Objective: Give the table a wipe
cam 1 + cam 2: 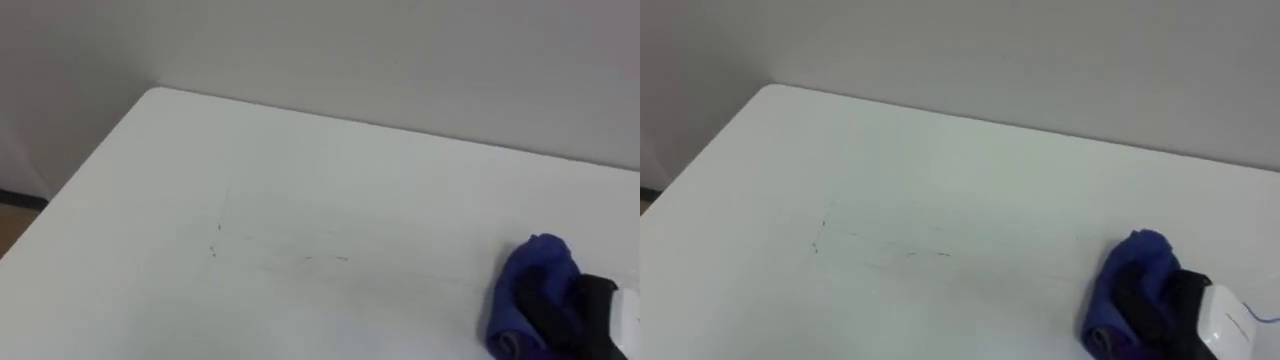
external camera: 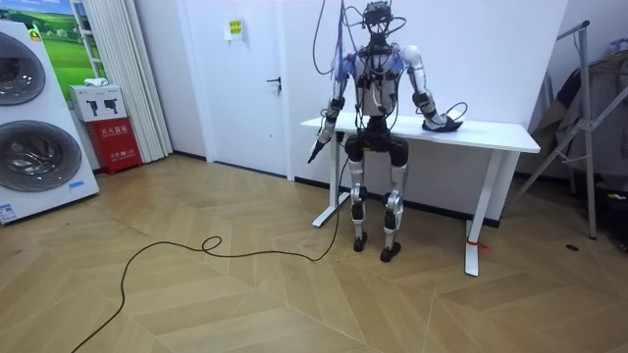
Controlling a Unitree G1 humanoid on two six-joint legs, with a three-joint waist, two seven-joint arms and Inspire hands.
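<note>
A white table stands against a pale wall, and I stand at its near side. A bunched blue cloth lies at the lower right of the eye views. My right hand rests on it with its dark fingers curled into the folds. The room view shows this hand on the tabletop towards the view's right. My left hand hangs beside the table's end at the room view's left. Faint thin marks cross the tabletop's middle.
The table's far left corner and left edge drop to a wooden floor. In the room view, stacked washing machines, a red box, a door and a metal rack stand around.
</note>
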